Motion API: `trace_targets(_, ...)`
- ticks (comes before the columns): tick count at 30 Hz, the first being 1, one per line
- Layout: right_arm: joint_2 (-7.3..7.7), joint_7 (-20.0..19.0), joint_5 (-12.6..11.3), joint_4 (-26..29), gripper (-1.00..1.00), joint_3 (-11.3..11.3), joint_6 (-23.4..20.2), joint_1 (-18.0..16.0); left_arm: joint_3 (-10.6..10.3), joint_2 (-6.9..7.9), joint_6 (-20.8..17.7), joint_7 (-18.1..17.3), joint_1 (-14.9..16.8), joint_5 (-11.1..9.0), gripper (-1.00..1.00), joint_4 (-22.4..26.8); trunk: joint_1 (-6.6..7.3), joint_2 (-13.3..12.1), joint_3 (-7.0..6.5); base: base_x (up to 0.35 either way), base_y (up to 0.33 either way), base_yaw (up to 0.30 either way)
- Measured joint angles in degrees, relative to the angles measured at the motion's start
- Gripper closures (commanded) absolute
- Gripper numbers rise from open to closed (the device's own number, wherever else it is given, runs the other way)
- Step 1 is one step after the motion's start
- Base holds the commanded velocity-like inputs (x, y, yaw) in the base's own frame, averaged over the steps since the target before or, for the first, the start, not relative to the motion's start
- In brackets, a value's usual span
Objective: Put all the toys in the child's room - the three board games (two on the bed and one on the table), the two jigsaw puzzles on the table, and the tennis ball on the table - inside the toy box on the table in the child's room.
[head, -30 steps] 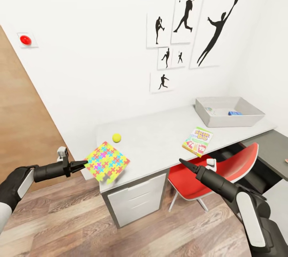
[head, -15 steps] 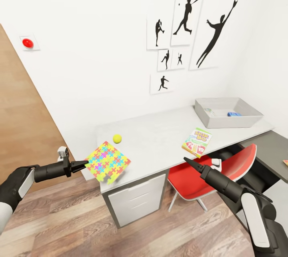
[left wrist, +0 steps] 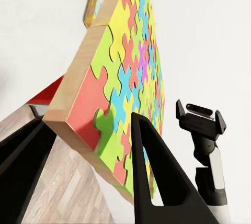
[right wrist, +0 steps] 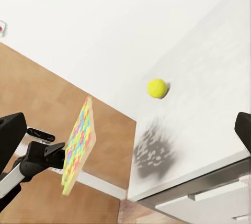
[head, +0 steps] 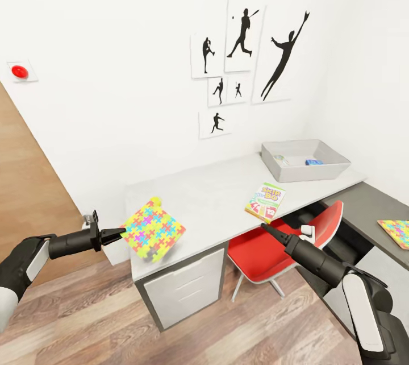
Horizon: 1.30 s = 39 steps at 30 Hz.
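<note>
My left gripper [head: 117, 233] is shut on the corner of a jigsaw puzzle [head: 153, 227], held tilted in the air off the near left corner of the table [head: 210, 197]. In the left wrist view its fingers [left wrist: 149, 156] pinch the puzzle [left wrist: 125, 72]. The tennis ball [head: 157, 200] peeks out behind the puzzle; it also shows as the tennis ball [right wrist: 157, 88] on the table. The Skip-Bo board game [head: 265, 200] lies mid-table. The toy box [head: 329, 170] at the far end holds two board games [head: 282, 160] [head: 313, 162]. A second jigsaw puzzle [head: 396, 232] lies on the dark grey top. My right gripper [head: 266, 228] hovers open and empty above the chair.
A red chair [head: 267, 248] is tucked under the table between my right arm and the white drawers [head: 182, 288]. A wooden door [head: 28, 183] stands at the left. Silhouette posters [head: 244, 58] hang on the wall above the table.
The camera has swung right, shifting the picture left and bringing the second puzzle into view. The left gripper still holds its puzzle in the same pose; the right arm shifted slightly right in the picture.
</note>
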State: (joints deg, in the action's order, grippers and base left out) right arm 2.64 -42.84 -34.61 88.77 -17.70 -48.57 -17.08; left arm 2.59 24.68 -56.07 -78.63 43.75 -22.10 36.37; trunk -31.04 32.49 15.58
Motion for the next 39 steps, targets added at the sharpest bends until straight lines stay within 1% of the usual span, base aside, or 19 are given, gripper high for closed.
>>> trace_targets(6, 0.00, -0.1, 0.0, 0.0, -1.00, 0.0, -0.1, 0.0, 0.1, 0.00, 0.0, 0.1, 0.0, 0.0, 1.00, 0.0, 1.32, -2.4, -1.54, 0.000, 0.000, -0.170)
trace_targets(18, 0.00, -0.1, 0.0, 0.1, -1.00, 0.0, -0.1, 0.0, 0.0, 0.01, 0.1, 0.1, 0.0, 0.0, 1.00, 0.0, 3.96, -7.2, -3.82, 0.000, 0.000, -0.020)
trace_targets(24, 0.00, -0.5, 0.0, 0.1, -1.00, 0.0, -0.2, 0.0, -0.1, 0.00, 0.1, -0.1, 0.0, 0.0, 1.00, 0.0, 5.28, -9.7, -4.91, 0.000, 0.000, -0.220)
trace_targets(29, 0.00, -2.9, 0.1, 0.0, -1.00, -0.3, -0.2, 0.0, -0.1, -0.01, 0.1, -0.1, 0.0, 0.0, 1.00, 0.0, 5.29, -9.7, -5.01, 0.000, 0.000, -0.274)
trace_targets(39, 0.00, -3.4, 0.2, -0.4, -1.00, -1.7, -0.3, 0.0, -0.1, -0.01, 0.1, -0.1, 0.0, 0.1, 1.00, 0.0, 5.29, -9.7, -5.29, 0.000, 0.000, -0.278)
